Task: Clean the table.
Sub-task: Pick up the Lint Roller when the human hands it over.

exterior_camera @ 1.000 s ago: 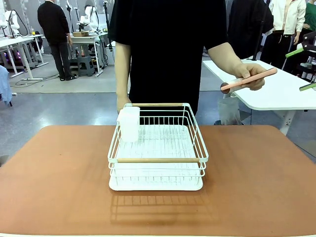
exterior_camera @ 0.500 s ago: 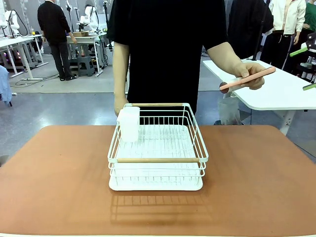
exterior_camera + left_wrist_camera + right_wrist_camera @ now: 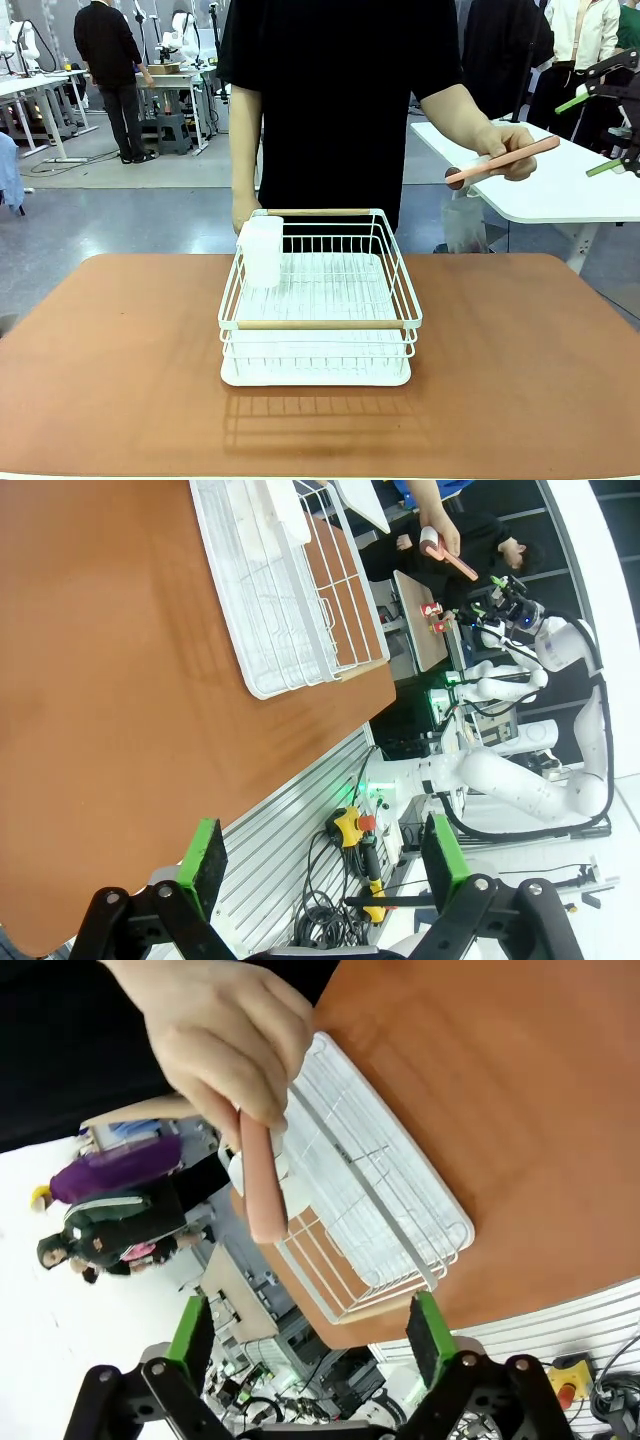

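Across the lower front view spreads the table (image 3: 520,390), carrying a rack (image 3: 320,325) at its centre. Beyond its far edge, at 2 o'clock, a hand (image 3: 505,140) holds a pink stick (image 3: 468,172), long axis running toward the right gripper (image 3: 597,132) at 3 o'clock of it, wide open and empty; the left gripper (image 3: 322,858), likewise open, sits much farther.

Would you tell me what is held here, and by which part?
The person's hand grips the pink stick around its middle; the left gripper and right gripper hold nothing.
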Tool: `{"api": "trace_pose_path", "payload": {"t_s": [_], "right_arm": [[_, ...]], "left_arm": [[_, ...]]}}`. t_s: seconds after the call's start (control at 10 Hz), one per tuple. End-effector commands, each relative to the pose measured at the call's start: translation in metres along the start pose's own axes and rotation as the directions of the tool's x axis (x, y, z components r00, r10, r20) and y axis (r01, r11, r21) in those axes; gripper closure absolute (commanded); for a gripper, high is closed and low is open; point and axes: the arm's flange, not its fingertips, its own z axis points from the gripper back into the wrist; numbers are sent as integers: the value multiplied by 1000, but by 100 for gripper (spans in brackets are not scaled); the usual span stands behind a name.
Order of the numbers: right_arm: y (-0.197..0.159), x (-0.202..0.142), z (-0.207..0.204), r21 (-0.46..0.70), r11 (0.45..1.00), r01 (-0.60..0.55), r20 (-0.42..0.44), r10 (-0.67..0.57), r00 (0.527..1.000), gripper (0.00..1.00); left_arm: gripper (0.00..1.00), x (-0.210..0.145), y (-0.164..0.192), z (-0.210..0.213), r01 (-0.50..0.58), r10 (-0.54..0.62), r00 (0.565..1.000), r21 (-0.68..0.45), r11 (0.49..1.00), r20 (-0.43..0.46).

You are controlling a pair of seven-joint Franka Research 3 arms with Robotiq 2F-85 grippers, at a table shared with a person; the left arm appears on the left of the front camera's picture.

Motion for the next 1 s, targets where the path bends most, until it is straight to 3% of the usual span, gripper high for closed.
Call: {"api": "trace_pose_path", "payload": {"t_s": [0.0, 0.3, 0.9], "right_arm": [[12, 3, -16, -53, 998, 23, 49, -21, 999, 0], [18, 7, -38, -24, 999, 38, 153, -34, 988, 0], [29, 17, -45, 68, 997, 33, 168, -44, 985, 0]], "left_arm": [[0, -3, -1, 1, 27, -27, 1000, -17, 999, 11], [0, -3, -1, 1, 27, -27, 1000, -17, 999, 11], [0, -3, -1, 1, 27, -27, 1000, -17, 999, 11]]}}
